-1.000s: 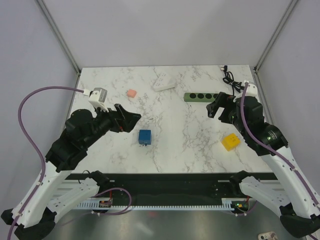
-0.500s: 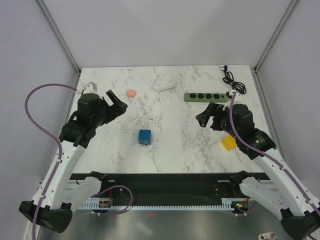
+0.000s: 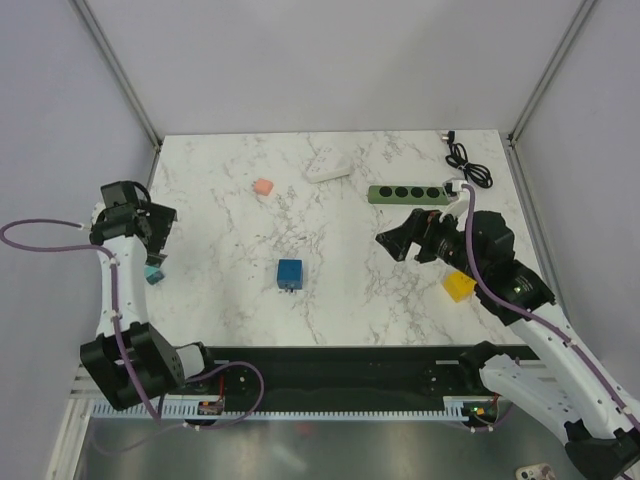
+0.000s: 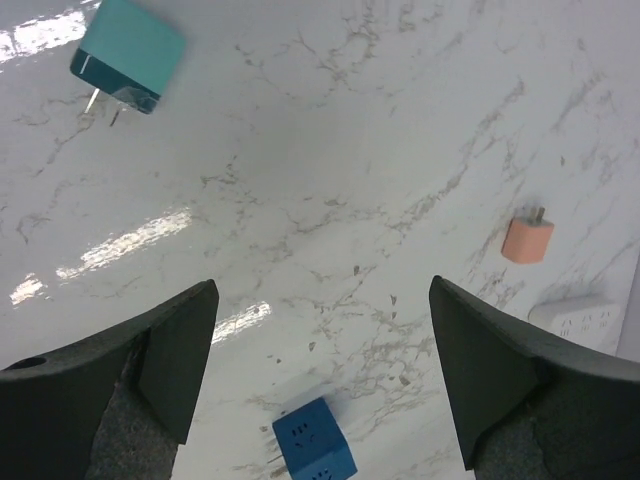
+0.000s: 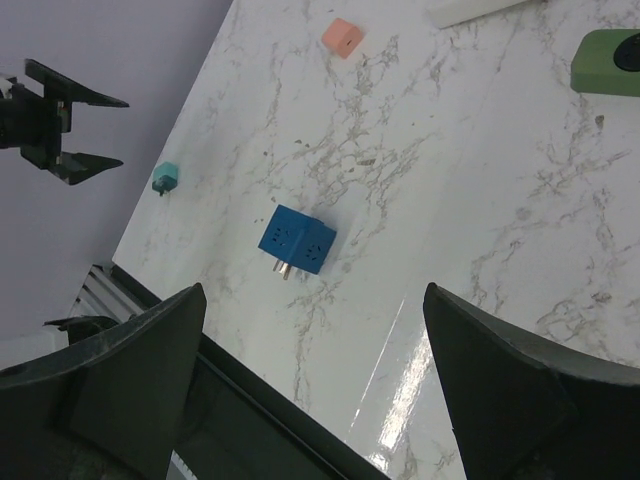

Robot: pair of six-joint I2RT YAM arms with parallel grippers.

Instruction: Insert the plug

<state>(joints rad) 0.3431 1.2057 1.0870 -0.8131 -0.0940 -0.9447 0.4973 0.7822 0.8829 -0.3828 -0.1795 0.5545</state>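
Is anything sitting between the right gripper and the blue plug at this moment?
No. In the top view, only bare marble table separates the right gripper from the plug. The right wrist view shows the same bare stretch.

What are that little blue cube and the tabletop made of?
The blue cube looks like matte moulded plastic, evenly coloured, with metal-looking prongs on one side. The tabletop looks like polished marble or marble-print laminate: grey veins, glossy reflections; cannot tell which.

Overhead from behind, both wrist views share the plug (image 5: 297,240)
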